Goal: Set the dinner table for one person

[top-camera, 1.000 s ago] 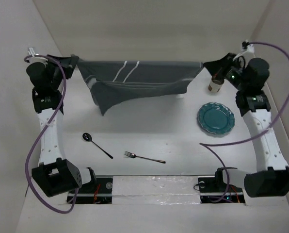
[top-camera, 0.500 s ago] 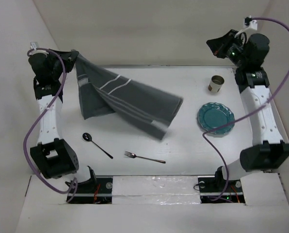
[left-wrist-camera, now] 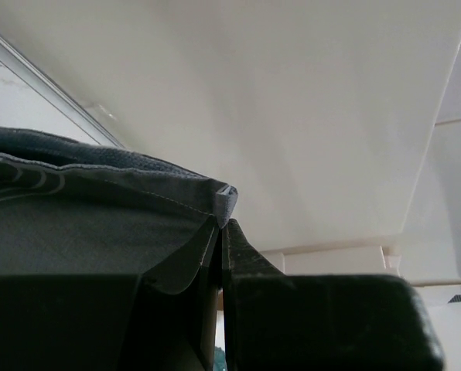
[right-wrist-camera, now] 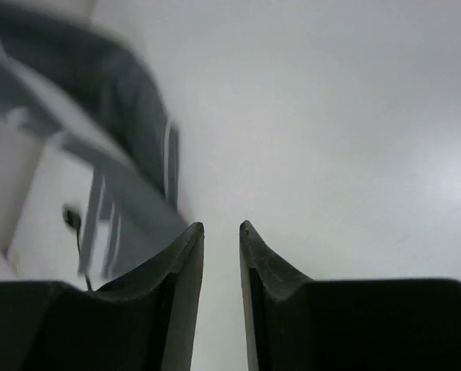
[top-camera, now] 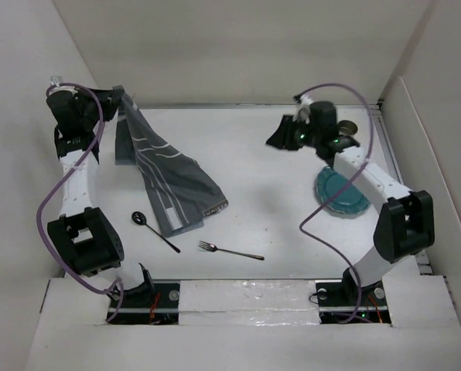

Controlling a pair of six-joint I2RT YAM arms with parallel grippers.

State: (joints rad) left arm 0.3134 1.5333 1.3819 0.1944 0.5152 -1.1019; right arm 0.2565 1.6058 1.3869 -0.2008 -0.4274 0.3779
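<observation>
fork [top-camera: 230, 250]: nearest the arm bases, flat on the dinner table [top-camera: 277, 220], tines pointing left.
spoon [top-camera: 155, 231]: left of the fork and apart from it, bowl at its far-left end, handle close beside the cloth's near edge.
cloth [top-camera: 169, 178]: dark grey with white stripes. It hangs from one lifted corner at far left and trails down and right onto the table, with its near end crumpled.
plate [top-camera: 340, 199]: teal, on the right side, partly covered by the right arm.
cup [top-camera: 348, 126]: only a tan sliver shows behind the right wrist (can't tell more).
right gripper [top-camera: 279, 137]: over bare tabletop right of centre, pointing left. In the wrist view its fingers are slightly parted with nothing between them.
left gripper [top-camera: 116, 99]: raised at the far-left corner. In the wrist view its jaws are pinched onto the cloth's hemmed corner.
dinner table: white top filling the space between the walls, carrying everything above.
</observation>
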